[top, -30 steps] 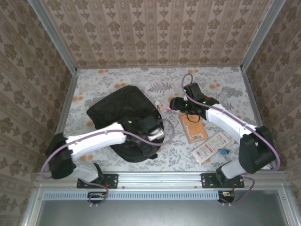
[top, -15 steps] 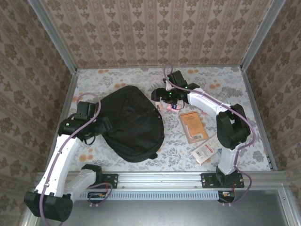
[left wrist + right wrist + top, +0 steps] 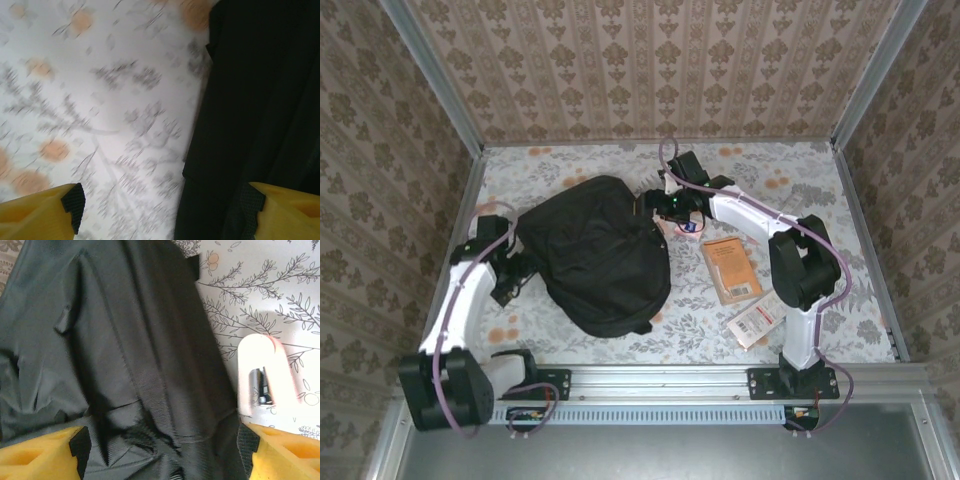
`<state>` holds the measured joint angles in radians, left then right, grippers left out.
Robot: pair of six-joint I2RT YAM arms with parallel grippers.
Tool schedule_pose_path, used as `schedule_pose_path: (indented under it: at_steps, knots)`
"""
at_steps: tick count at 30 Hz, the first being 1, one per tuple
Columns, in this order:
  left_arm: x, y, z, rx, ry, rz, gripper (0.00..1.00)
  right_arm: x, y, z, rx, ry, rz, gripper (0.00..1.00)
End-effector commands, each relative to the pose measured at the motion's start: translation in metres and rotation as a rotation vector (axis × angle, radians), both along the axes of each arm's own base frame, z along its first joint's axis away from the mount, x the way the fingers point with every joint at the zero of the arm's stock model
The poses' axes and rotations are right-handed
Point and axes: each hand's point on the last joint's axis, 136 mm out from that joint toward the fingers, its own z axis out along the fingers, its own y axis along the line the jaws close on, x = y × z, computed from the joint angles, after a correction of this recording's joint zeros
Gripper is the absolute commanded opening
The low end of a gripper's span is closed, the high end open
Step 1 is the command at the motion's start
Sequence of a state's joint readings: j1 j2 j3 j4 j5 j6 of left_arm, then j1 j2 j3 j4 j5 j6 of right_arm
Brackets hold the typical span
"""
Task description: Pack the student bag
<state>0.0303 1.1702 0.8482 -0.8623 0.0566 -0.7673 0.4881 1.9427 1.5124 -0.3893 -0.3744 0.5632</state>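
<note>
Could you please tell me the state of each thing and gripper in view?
student bag, lying flat, no opening visible.
left gripper, open, empty, at bag's left edge.
right gripper, open, empty, over bag's right edge.
brown book, flat on table, unpacked.
white packet, flat on table, unpacked.
pale pink item, on table beside bag.

The left gripper (image 3: 161, 207) and the right gripper (image 3: 164, 445) both pointed downward, jaws spread wide, elbows bent.

backpack (image 3: 595, 255): plain black
table (image 3: 800, 170): white, grey leaf and orange flower print
booklet (image 3: 730, 268): orange-brown
walls (image 3: 650, 60): beige damask
</note>
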Motion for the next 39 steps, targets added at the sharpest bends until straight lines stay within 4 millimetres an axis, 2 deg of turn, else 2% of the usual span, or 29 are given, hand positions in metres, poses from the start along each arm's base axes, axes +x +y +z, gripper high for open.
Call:
schedule_pose_path:
  at_steps: [1,3,5,6,8,10,11,13,16,19,21,24,26,30,35,39]
  knots:
    - [0.057,0.002,0.017,-0.006,-0.123,-0.013,0.87,-0.011,0.003,-0.006,0.018,0.024,0.017,0.79]
    - [0.073,0.002,0.017,-0.007,-0.119,-0.030,0.85,-0.016,0.002,-0.007,0.024,0.027,0.006,0.79]
    - [0.086,0.013,0.027,0.058,-0.115,-0.038,0.84,-0.021,-0.003,-0.007,0.009,0.024,-0.006,0.78]
    - [0.089,0.020,0.034,0.109,-0.110,-0.035,0.84,-0.021,-0.008,-0.006,-0.010,0.014,-0.025,0.78]
    - [0.096,0.029,0.062,0.247,-0.137,-0.076,0.84,-0.020,-0.025,-0.002,-0.061,-0.020,-0.080,0.77]
    - [0.103,0.017,0.093,0.377,-0.190,-0.173,0.84,-0.020,-0.038,0.001,-0.078,-0.042,-0.141,0.76]
    - [0.106,0.001,0.106,0.402,-0.219,-0.226,0.84,-0.020,-0.042,0.004,-0.066,-0.043,-0.164,0.76]
    - [0.108,-0.035,0.116,0.369,-0.247,-0.291,0.84,-0.018,-0.050,0.005,-0.053,-0.029,-0.213,0.75]
    - [0.104,-0.117,0.107,0.089,-0.282,-0.380,0.80,-0.012,-0.071,0.008,-0.068,-0.017,-0.309,0.74]
    - [0.096,-0.194,0.091,-0.202,-0.283,-0.380,0.75,-0.008,-0.090,0.007,-0.041,-0.002,-0.397,0.73]
    - [0.091,-0.233,0.077,-0.357,-0.253,-0.332,0.74,-0.005,-0.095,0.006,0.003,0.029,-0.432,0.72]
    - [0.092,-0.275,0.061,-0.536,-0.234,-0.265,0.74,-0.003,-0.095,0.004,0.045,0.058,-0.448,0.71]
    - [0.095,-0.295,0.053,-0.580,-0.217,-0.265,0.73,-0.003,-0.094,0.001,0.055,0.065,-0.451,0.70]
    - [0.100,-0.320,0.045,-0.643,-0.199,-0.227,0.70,-0.003,-0.093,-0.002,0.086,0.080,-0.466,0.68]
    - [0.094,-0.329,0.026,-0.659,-0.143,-0.166,0.62,-0.003,-0.089,-0.010,0.111,0.112,-0.474,0.66]
    - [0.083,-0.328,0.016,-0.634,-0.103,-0.144,0.60,-0.003,-0.086,-0.017,0.133,0.133,-0.487,0.65]
